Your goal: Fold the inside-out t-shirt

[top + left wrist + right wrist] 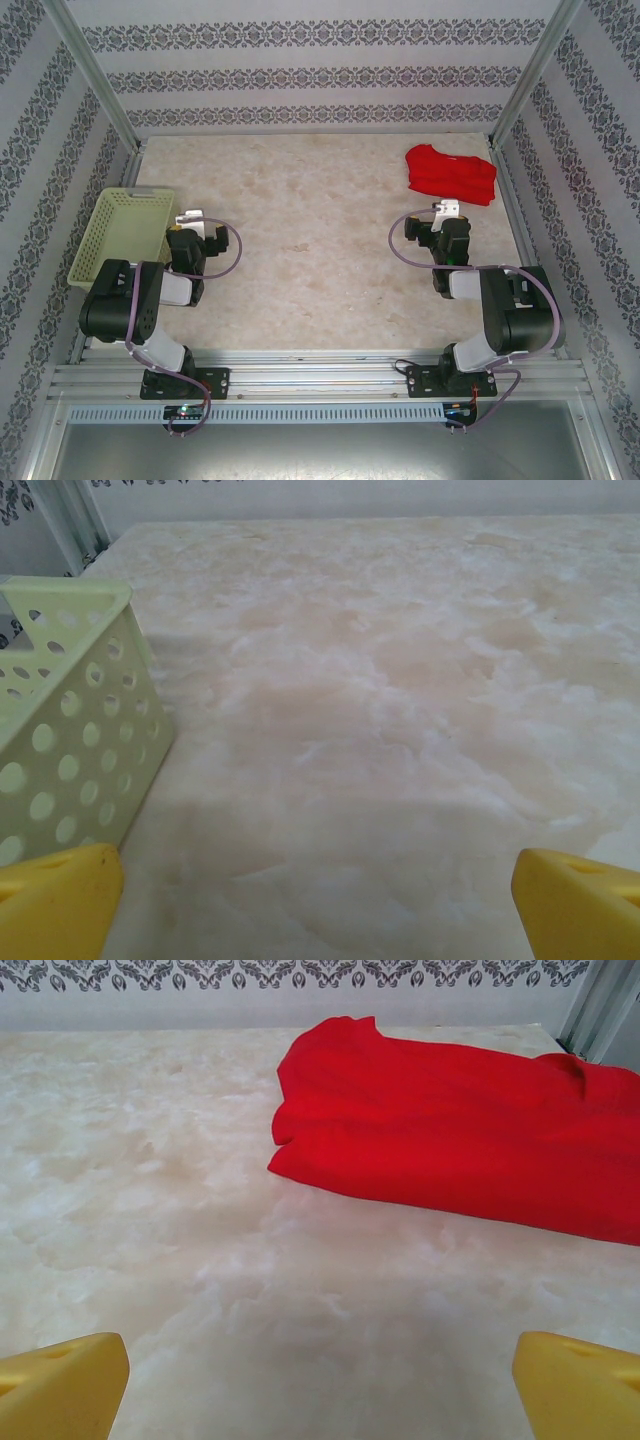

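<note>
The inside-out t-shirt (452, 173) is a bright red bundle lying folded at the far right of the marbled table. In the right wrist view the t-shirt (460, 1125) lies just ahead and to the right. My right gripper (449, 209) hangs a short way in front of it, open, its yellow fingertips (60, 1385) wide apart with bare table between them. My left gripper (190, 218) sits on the left side, far from the shirt, also open, yellow fingertips (55, 900) spread with nothing between.
A pale green perforated basket (120, 232) stands at the left edge, right beside the left gripper; its corner (70, 720) shows close on the left. Metal frame posts and patterned walls enclose the table (310, 230).
</note>
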Motion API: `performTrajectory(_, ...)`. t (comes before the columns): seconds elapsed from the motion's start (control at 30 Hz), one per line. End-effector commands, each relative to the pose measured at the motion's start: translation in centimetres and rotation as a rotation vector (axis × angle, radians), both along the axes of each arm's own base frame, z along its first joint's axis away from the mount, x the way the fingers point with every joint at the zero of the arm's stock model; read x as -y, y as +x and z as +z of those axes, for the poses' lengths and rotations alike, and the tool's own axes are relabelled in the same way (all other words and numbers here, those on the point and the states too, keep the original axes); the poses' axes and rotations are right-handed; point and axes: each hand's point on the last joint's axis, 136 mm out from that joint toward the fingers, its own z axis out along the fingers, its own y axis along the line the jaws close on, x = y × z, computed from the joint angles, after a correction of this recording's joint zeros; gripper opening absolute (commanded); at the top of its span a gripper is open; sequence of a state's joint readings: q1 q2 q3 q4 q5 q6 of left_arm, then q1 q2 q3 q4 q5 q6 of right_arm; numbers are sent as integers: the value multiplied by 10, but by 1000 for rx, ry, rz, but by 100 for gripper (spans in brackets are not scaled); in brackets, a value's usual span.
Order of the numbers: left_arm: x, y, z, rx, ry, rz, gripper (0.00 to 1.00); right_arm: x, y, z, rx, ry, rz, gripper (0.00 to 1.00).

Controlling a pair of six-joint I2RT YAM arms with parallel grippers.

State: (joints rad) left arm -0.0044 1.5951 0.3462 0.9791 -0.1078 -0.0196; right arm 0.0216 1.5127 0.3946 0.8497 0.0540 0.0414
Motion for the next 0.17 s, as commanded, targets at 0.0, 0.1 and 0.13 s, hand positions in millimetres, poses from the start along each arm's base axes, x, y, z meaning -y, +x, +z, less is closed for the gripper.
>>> performTrajectory(0.0,0,6,10,32,-19,2,100,2,2,6,27,0,3,98)
performTrajectory(0.1,0,6,10,32,-19,2,100,2,2,7,29,-6,2,98)
performTrajectory(0.13,0,6,11,32,-18,2,100,1,2,7,31,-7,2,98)
